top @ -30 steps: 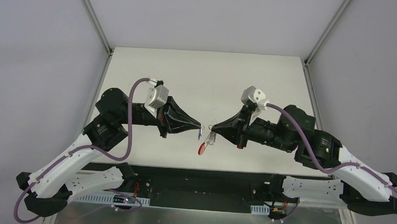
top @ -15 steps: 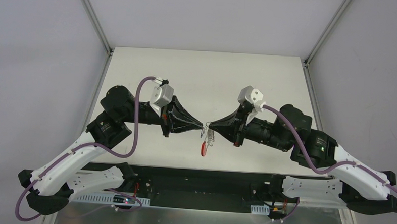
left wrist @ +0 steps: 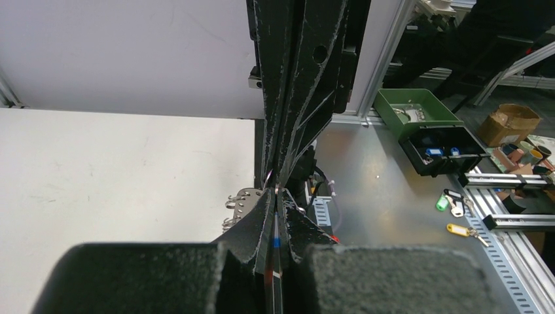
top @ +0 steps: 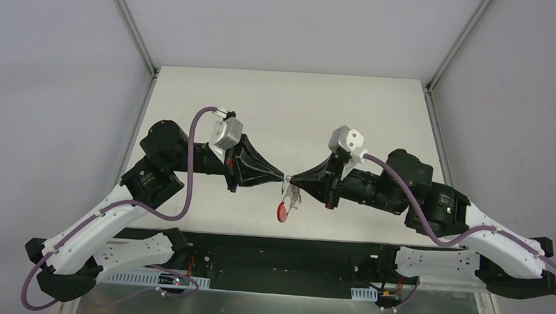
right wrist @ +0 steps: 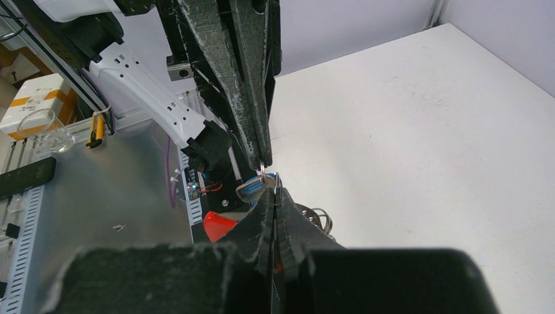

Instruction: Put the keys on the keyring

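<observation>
Above the table's near middle, my left gripper (top: pixel 283 178) and my right gripper (top: pixel 293 180) meet tip to tip. The left gripper (left wrist: pixel 275 194) is shut on the keys; only a blue sliver of the tag (left wrist: pixel 275 242) shows between its fingers. From the right wrist, the blue tag (right wrist: pixel 252 190) lies just ahead of my right gripper (right wrist: pixel 273 187). That gripper is shut on a wire ring of the keyring. The silver rings (top: pixel 293 194) and the red strip (top: pixel 282 212) hang below the tips. The rings (right wrist: pixel 315 216) and the red strip (right wrist: pixel 219 223) also show here.
The white table (top: pixel 291 115) stretches behind the grippers, with frame posts at its back corners. Past the near edge lies a metal bench with a green box (left wrist: pixel 413 112), a black box (left wrist: pixel 445 149) and spare tagged keys (left wrist: pixel 458 229).
Both arms have closed in on each other; the gap between the tips is gone. The left wrist has kept its roll, and the keyring has swung slightly left under the tips.
</observation>
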`<state>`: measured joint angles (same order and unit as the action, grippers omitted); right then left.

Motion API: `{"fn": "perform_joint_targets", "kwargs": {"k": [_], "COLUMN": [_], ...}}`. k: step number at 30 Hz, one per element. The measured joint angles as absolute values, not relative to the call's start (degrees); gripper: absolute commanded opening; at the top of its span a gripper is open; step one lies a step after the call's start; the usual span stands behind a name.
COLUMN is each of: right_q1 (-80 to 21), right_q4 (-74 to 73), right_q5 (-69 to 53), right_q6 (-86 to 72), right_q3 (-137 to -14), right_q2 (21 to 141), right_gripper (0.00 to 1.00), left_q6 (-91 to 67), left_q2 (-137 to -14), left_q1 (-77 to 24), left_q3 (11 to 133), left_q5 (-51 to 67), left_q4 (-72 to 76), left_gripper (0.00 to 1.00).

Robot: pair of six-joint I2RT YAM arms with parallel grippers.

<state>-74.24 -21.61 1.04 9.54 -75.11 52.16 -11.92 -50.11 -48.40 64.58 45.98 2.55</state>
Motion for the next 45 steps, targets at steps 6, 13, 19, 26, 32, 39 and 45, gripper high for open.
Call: {"fn": "perform_joint_targets", "kwargs": {"k": [6,13,19,26,32,39,45], "right_q1": [-74.76,-75.29,-75.66,-76.07,-76.53,-77.21,-77.56], "right_q4": [-21.12,-20.14,-18.92,-18.13,-17.52,-15.25,-15.16], "right_q5": [0.05,-0.51,-0.71,-0.95,-0.99,-1.39,-1.28], "right_q6": [10.11,10.85,11.53,12.32,12.75,13.19,13.85], "right_q3": [-74.85,-73.78,-72.29,-71.46,-71.31,-70.57,-70.41], "right_q2": [52.01,51.18,49.82,48.93,48.51,47.48,47.51], "right_gripper": [0.00,0.00,0.00,0.00,0.00,0.00,0.00], "left_q6": [-12.64,-12.67,-12.67,-12.67,-12.69,-12.69,-12.69], "left_q2": [-50.13,-50.24,-50.26,-50.63,-51.18,-51.77,-51.77], "left_q1": [-48.40,-48.42,-48.42,-48.42,-48.42,-48.42,-48.42], "left_q3": [64.58,64.58,64.58,64.58,64.58,64.58,64.58], "left_q5": [46.00,46.00,46.00,46.00,46.00,46.00,45.98], "left_q4": [2.57,2.57,2.57,2.63,2.66,2.63,2.63], "left_gripper": [0.00,0.00,0.00,0.00,0.00,0.00,0.00]}}
